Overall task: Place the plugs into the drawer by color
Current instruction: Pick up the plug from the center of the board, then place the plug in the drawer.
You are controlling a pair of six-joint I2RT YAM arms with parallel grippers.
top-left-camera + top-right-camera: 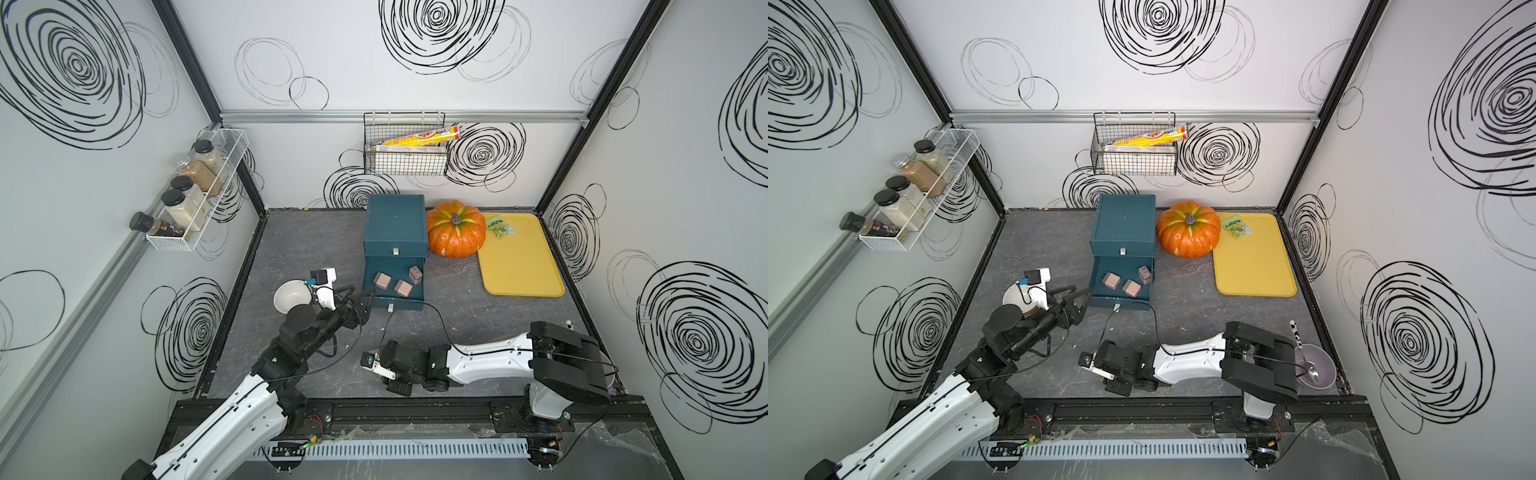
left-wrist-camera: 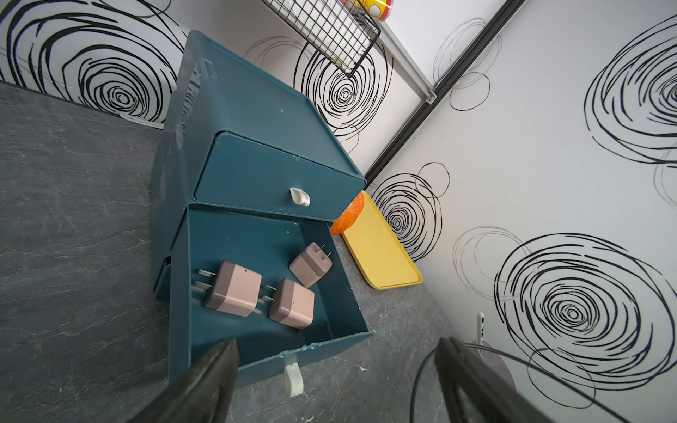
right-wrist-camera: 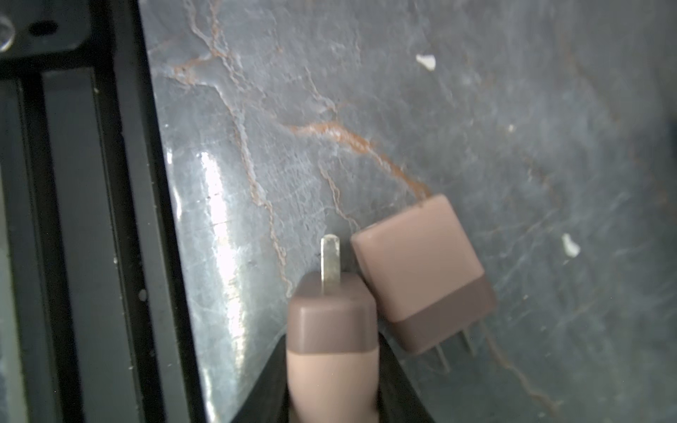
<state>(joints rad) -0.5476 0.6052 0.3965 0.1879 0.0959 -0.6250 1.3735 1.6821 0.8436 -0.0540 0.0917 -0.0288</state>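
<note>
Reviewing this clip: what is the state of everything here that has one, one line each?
Top drawer: shut.
Second drawer: pulled open.
Three pink plugs: lying inside the second drawer.
Left gripper: open, empty, by the second drawer's front.
Right gripper: shut on fourth pink plug.
Fifth pink plug: loose on table, beside the held one.

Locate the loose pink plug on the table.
In the right wrist view, the loose plug lies on the grey table beside the held plug between the right fingers, near the black front rail.
</note>
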